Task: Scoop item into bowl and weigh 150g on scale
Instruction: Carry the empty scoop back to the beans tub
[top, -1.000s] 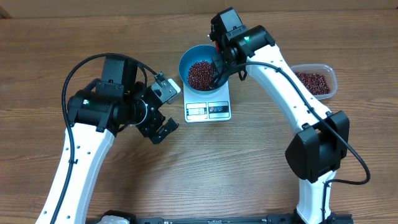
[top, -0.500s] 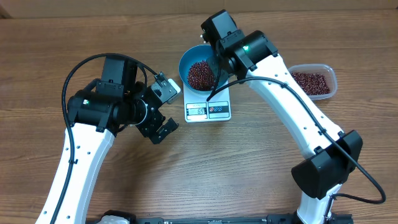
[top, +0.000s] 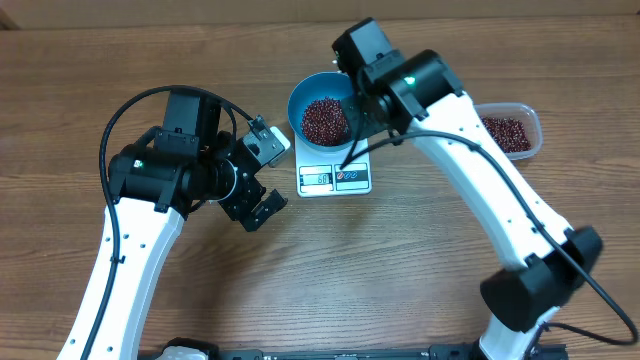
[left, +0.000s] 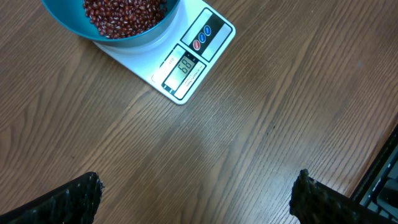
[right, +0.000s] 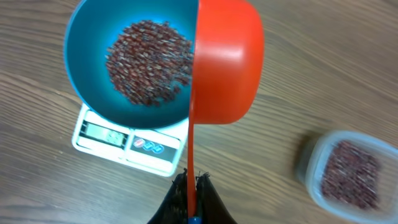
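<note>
1. Pinching the thin handle of an orange scoop, the right gripper has its fingers pressed tight together on the handle's near end, with only the handle between them.
2. Turned on its edge, the scoop's cup bulges to the right. Its straight rim line hangs over the right-hand rim of the blue bowl, with the mouth facing the bowl. Whether scoop and bowl touch cannot be told.
3. Heaped in the middle of the bowl are red-brown beans, with blue wall showing all around them.
4. Standing on the far part of the white kitchen scale, the bowl overhangs it at the sides. The display and three round buttons along the scale's near edge are uncovered, and the display reads what looks like 68.
5. Spread as wide as they go, the left gripper fingers hold nothing and touch nothing. In the left wrist view only the two dark fingertips show, at the bottom corners, with bare wooden table between them. This gripper hangs left of the scale and a little nearer.
6. Lying at the far right, well apart from the scale, is a clear plastic tub with more of the same beans in it.
</note>
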